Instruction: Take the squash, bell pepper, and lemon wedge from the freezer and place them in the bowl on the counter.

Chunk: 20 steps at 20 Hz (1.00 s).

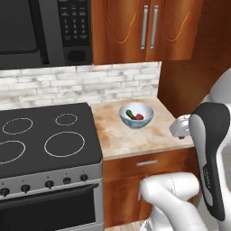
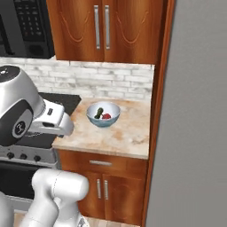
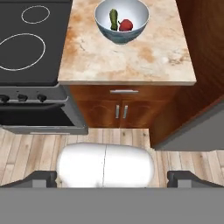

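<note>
The bowl (image 1: 135, 122) (image 2: 103, 121) (image 3: 120, 36) stands on the counter (image 1: 122, 137) (image 2: 126, 133) (image 3: 131, 61) near the back wall. Inside it lie the dark green squash (image 1: 130, 114) (image 2: 98, 112) (image 3: 113, 19) and, touching it, the red bell pepper (image 1: 139, 117) (image 2: 106, 116) (image 3: 126, 25). The lemon wedge is out of view. My gripper (image 3: 113, 178) is open and empty, its fingertips (image 3: 43, 177) spread wide, held high and back from the counter over the wooden floor. The freezer (image 2: 195, 111) (image 3: 199, 127) shows as a plain grey face to the right of the counter, door shut as far as I can see.
A black stovetop (image 1: 45, 135) (image 3: 30, 43) with an oven below adjoins the counter on the left. A microwave (image 1: 40, 31) and wooden wall cabinets (image 2: 102, 29) hang above. A tall wooden panel (image 2: 159, 88) separates the counter from the freezer. Base cabinet doors (image 3: 120, 111) face me.
</note>
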Motion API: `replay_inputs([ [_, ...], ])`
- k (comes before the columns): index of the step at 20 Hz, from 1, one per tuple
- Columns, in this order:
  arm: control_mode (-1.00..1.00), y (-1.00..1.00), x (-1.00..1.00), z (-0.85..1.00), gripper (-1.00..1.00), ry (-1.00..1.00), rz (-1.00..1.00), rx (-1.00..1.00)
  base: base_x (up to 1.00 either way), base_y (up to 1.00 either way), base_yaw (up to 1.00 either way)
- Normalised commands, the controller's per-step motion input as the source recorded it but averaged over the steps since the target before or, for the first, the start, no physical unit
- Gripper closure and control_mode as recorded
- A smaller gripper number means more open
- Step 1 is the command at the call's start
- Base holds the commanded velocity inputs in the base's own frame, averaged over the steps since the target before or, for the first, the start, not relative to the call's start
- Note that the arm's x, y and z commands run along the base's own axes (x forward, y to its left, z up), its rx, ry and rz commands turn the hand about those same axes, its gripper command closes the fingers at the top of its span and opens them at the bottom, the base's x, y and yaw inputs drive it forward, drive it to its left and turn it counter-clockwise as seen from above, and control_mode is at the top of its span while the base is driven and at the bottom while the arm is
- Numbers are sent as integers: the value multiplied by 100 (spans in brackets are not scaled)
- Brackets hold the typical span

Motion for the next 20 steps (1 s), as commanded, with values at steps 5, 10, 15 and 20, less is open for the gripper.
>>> replay_inputs([
  [5,100,0,0,0,-100,0,0,0,-100,0,0],
  [10,100,0,0,0,-100,0,0,0,-47,-49,-3],
  [15,100,0,0,0,-100,0,0,0,0,-95,-5],
  [20,100,0,0,0,-100,0,0,0,0,-100,-4],
])
